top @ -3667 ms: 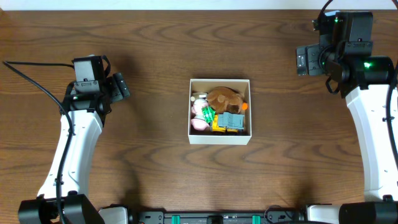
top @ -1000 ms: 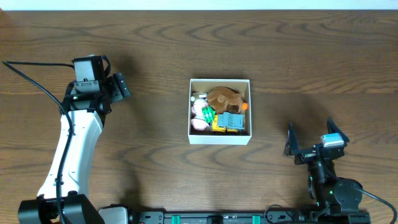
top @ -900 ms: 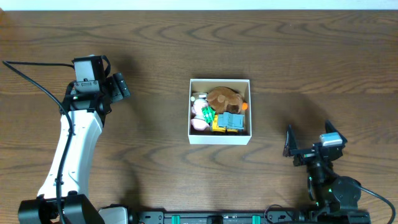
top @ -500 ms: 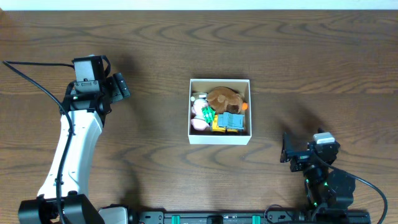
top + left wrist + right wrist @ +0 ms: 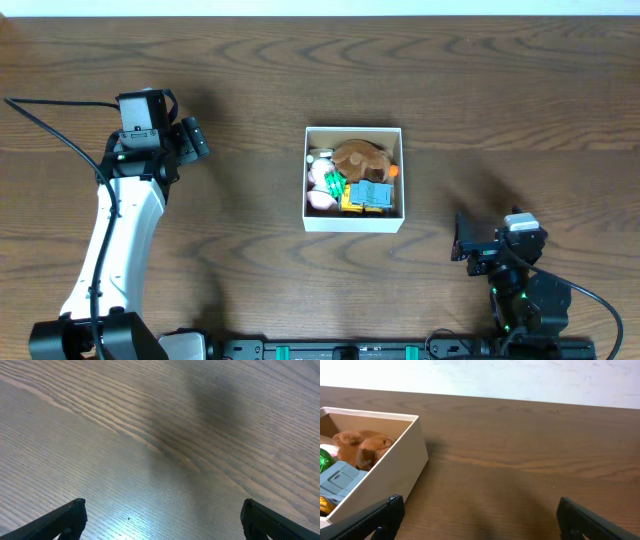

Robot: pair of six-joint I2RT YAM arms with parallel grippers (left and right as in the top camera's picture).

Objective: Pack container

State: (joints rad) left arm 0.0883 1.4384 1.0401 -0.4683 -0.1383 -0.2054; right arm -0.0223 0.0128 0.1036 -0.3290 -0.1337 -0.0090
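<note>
1. Overhead: the box (image 5: 353,222) sits mid-table, well apart from both arms. It lies off to the right of my left gripper (image 5: 193,140), and ahead and to the left of my right gripper (image 5: 461,238), whose arm is folded low near its base. Every toy I can see, such as the brown plush (image 5: 360,157), blue-grey block (image 5: 370,193) and green piece (image 5: 331,185), lies inside the box. I judge the packing about done, and the step in hand to be parking clear.
2. Left wrist: my left gripper (image 5: 162,519) has its fingers wide apart with nothing between them, only the table (image 5: 150,435) beneath. The box is outside this view.
3. Right wrist: my right gripper (image 5: 482,521) is likewise spread and empty. The box's white wall (image 5: 395,460) stands near, ahead and to the left. Any move should go up or off to the right, never sweeping left into that thin wall.
</note>
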